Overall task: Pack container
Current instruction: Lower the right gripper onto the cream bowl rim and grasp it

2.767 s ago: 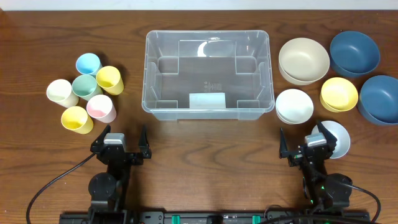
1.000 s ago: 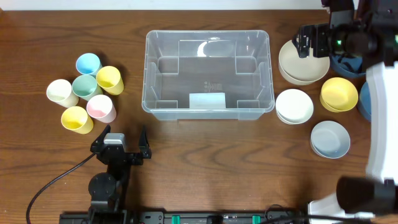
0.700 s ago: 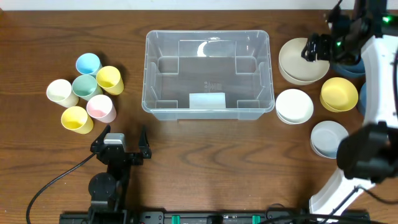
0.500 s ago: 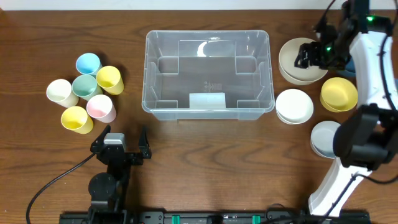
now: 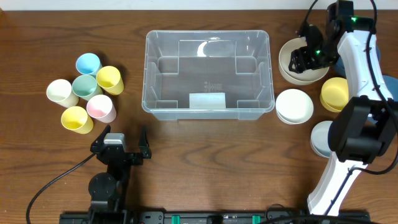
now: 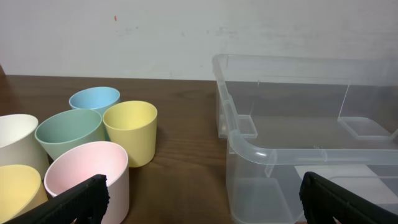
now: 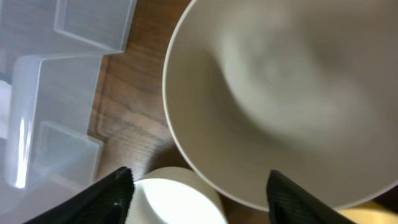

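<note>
The clear plastic container (image 5: 208,68) stands empty at the table's middle, its white label on the near wall; it also shows in the left wrist view (image 6: 298,143) and the right wrist view (image 7: 50,93). My right gripper (image 5: 305,57) is open and hovers over the large beige bowl (image 5: 298,70), which fills the right wrist view (image 7: 280,99); its fingers (image 7: 199,196) hold nothing. My left gripper (image 5: 122,138) is open and empty near the table's front, its fingertips low in the left wrist view (image 6: 199,196).
Several pastel cups (image 5: 87,93) cluster at the left, also in the left wrist view (image 6: 87,155). Right of the container lie white bowls (image 5: 293,106), a yellow bowl (image 5: 336,94), a pale blue bowl (image 5: 323,138) and dark blue bowls (image 5: 385,93).
My right arm has swung from the table's front right up to the back right and has come down over the beige bowl. The left arm has not moved.
</note>
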`<state>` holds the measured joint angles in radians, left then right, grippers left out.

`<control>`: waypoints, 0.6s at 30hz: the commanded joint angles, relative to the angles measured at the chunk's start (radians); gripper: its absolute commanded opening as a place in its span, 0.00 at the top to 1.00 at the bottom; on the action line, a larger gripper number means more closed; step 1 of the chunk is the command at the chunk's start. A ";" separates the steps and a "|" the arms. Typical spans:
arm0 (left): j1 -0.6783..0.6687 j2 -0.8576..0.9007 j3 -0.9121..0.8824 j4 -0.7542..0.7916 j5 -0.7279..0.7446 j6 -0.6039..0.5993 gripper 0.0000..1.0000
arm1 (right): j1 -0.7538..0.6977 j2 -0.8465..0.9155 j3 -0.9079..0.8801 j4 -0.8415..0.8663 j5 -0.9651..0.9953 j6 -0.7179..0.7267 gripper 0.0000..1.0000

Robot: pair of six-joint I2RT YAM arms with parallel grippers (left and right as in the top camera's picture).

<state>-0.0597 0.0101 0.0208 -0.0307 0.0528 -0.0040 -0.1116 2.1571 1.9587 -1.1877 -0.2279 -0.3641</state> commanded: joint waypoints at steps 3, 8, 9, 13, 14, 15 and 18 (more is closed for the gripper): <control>0.004 -0.006 -0.017 -0.035 0.000 -0.012 0.02 | 0.014 0.047 0.008 0.006 0.007 -0.047 0.34; 0.004 -0.006 -0.017 -0.035 0.000 -0.012 0.02 | 0.048 0.102 0.008 -0.010 0.006 -0.056 0.34; 0.004 -0.006 -0.017 -0.035 0.000 -0.012 0.02 | 0.054 0.110 0.008 -0.011 0.006 -0.056 0.34; 0.004 -0.006 -0.017 -0.035 0.000 -0.012 0.02 | 0.091 0.158 0.008 -0.009 0.053 -0.056 0.36; 0.004 -0.006 -0.017 -0.035 0.000 -0.012 0.02 | 0.097 0.168 0.008 -0.005 0.064 -0.056 0.37; 0.004 -0.006 -0.017 -0.035 0.000 -0.012 0.02 | 0.101 0.178 0.008 -0.001 0.072 -0.055 0.39; 0.004 -0.006 -0.017 -0.035 0.000 -0.012 0.02 | 0.105 0.194 0.008 0.014 0.075 -0.047 0.41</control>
<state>-0.0597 0.0105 0.0208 -0.0303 0.0532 -0.0040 -0.0105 2.3344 1.9587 -1.1812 -0.1783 -0.4095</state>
